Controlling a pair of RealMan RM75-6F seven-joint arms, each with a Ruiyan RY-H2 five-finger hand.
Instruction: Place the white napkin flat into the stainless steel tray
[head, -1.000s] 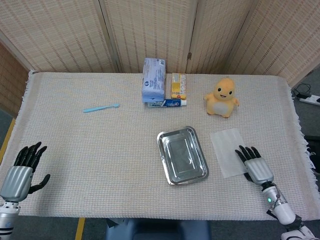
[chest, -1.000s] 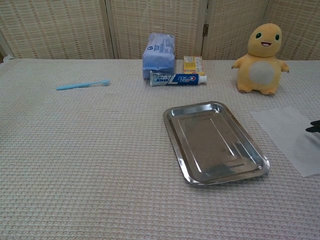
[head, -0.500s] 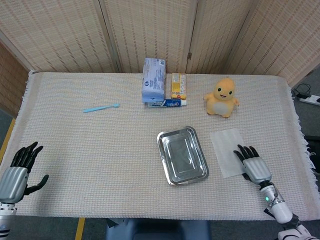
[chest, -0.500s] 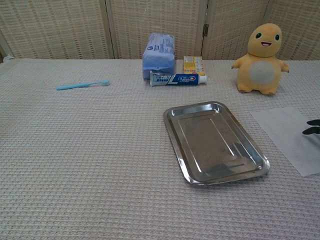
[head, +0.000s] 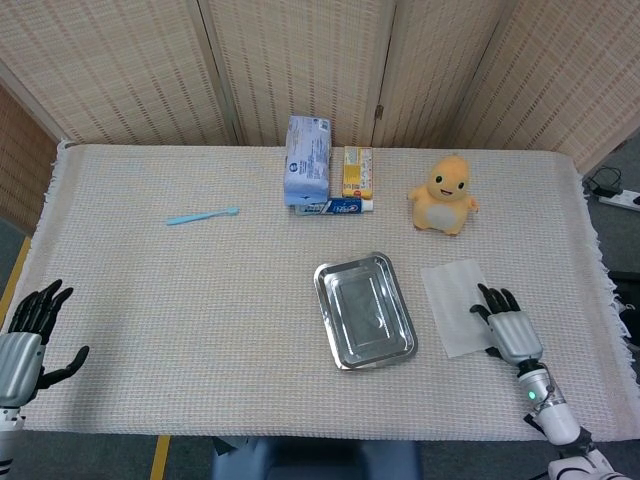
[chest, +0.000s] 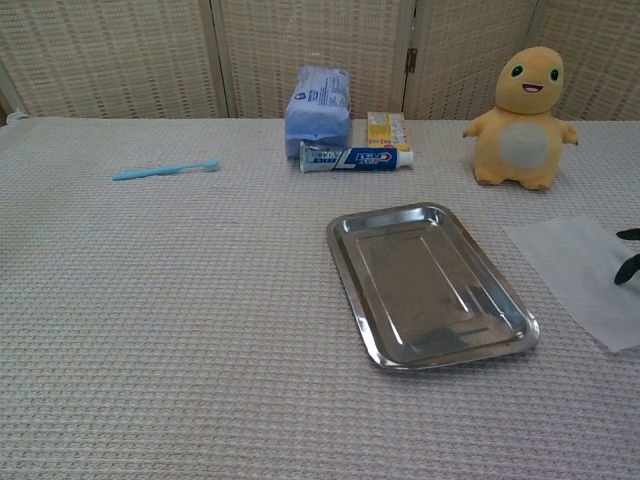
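Right hand: fingers spread, resting on thin white square napkin, lying just beside shiny rectangular stainless steel tray. Chest view: fingertips only. Left hand: spread, empty, head view only.

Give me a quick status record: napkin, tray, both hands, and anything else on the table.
napkin: flat on the cloth, right of the tray, not in it
tray: empty
right hand: fingers over the napkin's right edge, holding nothing
left hand: open, at the table's left edge
others: toothbrush, toothpaste, blue pack, yellow toy
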